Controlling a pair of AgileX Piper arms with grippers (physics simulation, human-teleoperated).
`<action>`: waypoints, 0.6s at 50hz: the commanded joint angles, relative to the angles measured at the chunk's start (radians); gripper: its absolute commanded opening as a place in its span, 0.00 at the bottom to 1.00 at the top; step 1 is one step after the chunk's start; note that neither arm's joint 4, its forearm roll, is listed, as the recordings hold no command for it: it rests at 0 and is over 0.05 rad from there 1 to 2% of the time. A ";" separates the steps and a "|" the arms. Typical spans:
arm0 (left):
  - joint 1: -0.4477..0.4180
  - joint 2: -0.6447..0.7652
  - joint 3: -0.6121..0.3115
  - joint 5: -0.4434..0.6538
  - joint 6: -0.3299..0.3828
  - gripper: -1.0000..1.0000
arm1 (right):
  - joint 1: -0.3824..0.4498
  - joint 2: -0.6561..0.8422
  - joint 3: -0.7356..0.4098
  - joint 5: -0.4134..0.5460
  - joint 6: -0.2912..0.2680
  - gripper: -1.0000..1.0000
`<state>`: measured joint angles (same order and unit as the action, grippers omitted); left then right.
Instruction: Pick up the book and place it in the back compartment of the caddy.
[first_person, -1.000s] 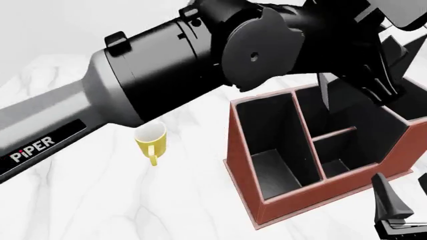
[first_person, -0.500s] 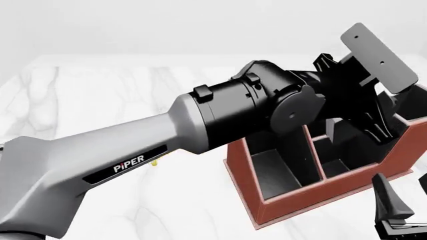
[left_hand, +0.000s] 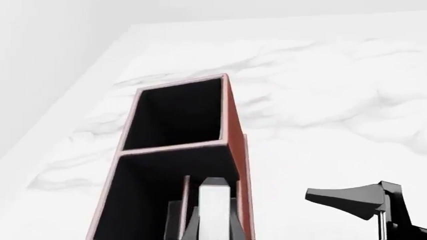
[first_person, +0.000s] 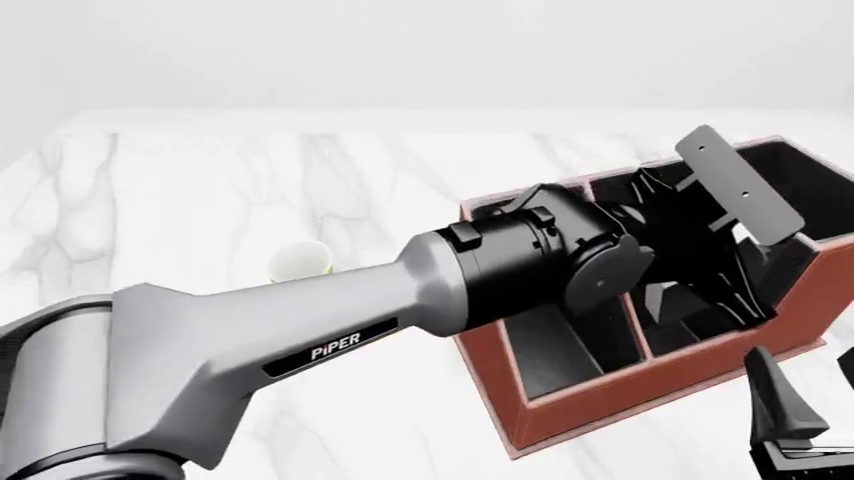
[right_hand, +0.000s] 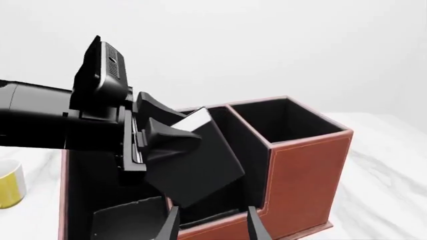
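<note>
My left gripper (right_hand: 187, 125) is shut on the book (right_hand: 200, 165), a black hardcover with white page edges. The book hangs tilted, its lower corner down inside a middle compartment of the reddish-brown caddy (right_hand: 307, 165), beside the tall end compartment. In the left wrist view the book's white edge (left_hand: 215, 202) shows between the fingers, with a square compartment beyond it. In the front view the left gripper (first_person: 721, 275) is low among the caddy's (first_person: 587, 410) right-hand compartments, and the book is hard to make out. My right gripper (right_hand: 212, 227) is open and holds nothing, in front of the caddy.
A yellow mug (first_person: 300, 262) stands on the white marble table (first_person: 200, 180) left of the caddy, partly behind the left arm. The right gripper (first_person: 785, 415) sits at the front right corner, close to the caddy's front wall.
The left arm has reached forward and down, carrying the book from above the caddy into it. The mug is in view again. The right arm has not moved.
</note>
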<state>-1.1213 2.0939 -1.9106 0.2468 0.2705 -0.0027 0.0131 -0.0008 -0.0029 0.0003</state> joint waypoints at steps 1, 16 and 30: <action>0.005 0.046 -0.016 -0.030 -0.005 0.00 | -0.001 0.000 0.000 0.002 0.004 1.00; 0.026 0.129 -0.035 -0.054 -0.013 0.00 | -0.001 0.004 0.000 0.001 0.011 1.00; 0.035 0.181 -0.027 -0.075 0.017 0.00 | -0.001 0.006 0.000 -0.002 0.011 1.00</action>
<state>-1.1003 2.2234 -1.9513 0.1846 0.2603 -0.0038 0.0188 -0.0008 -0.0050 0.0106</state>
